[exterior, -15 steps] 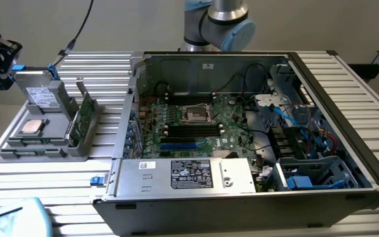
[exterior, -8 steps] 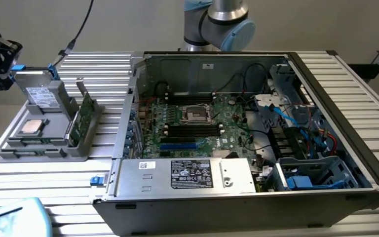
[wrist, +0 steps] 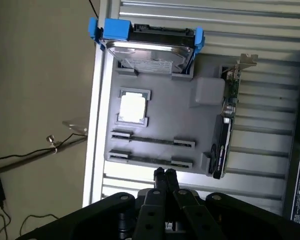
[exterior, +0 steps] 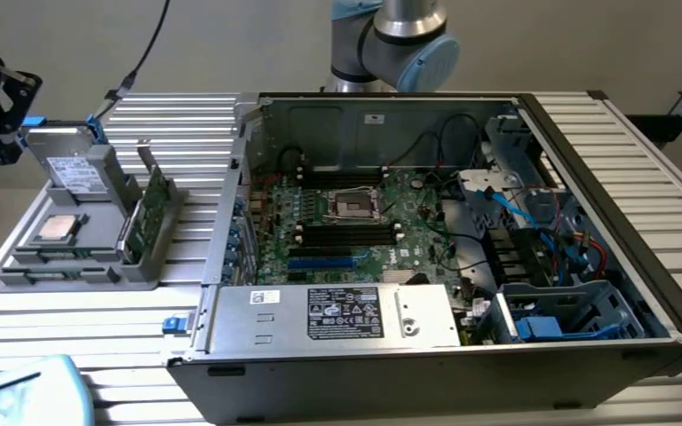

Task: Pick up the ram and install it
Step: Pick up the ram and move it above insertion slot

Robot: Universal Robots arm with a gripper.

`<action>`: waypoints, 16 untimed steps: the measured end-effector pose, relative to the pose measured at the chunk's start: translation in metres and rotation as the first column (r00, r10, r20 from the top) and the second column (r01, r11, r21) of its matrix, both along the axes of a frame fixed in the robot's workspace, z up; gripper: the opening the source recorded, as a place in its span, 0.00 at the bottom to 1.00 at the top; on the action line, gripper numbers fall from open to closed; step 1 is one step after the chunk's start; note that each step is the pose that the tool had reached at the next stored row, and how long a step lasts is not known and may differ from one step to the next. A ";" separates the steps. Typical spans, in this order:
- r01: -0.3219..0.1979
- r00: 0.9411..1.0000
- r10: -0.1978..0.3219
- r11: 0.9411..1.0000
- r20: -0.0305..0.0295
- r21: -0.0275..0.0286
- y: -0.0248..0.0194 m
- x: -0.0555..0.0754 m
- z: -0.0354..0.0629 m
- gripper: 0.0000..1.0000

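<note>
I see my black gripper pinched shut on nothing, hovering over the grey plastic holder tray; the nearer thin green ram stick stands on edge in its slot there, presumably for easy pinching.

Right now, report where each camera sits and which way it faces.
Exterior view: off the arm, raised, looking down across the table at the open computer case and grey tray; the arm rises behind the case.
Wrist view: on the wrist, looking down at the tray and its ram past the shut gripper.
Shared: tray, drive, processor.
</note>
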State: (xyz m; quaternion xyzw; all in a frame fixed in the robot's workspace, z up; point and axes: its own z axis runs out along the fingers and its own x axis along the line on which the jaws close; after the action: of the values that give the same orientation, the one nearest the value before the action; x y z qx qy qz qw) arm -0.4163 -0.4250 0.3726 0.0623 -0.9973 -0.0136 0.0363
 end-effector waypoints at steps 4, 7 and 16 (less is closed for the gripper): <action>-0.072 0.997 0.072 0.997 0.000 0.000 0.0000 0.000 -0.0013 0.11; -0.127 0.992 0.127 0.992 0.000 0.000 0.0000 0.000 -0.0024 0.11; -0.287 0.958 0.287 0.958 0.000 0.001 0.0000 0.000 -0.0058 0.11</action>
State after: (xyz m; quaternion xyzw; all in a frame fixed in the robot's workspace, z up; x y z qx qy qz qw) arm -0.4163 -0.4250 0.3668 0.2066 -0.9777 -0.0084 0.0379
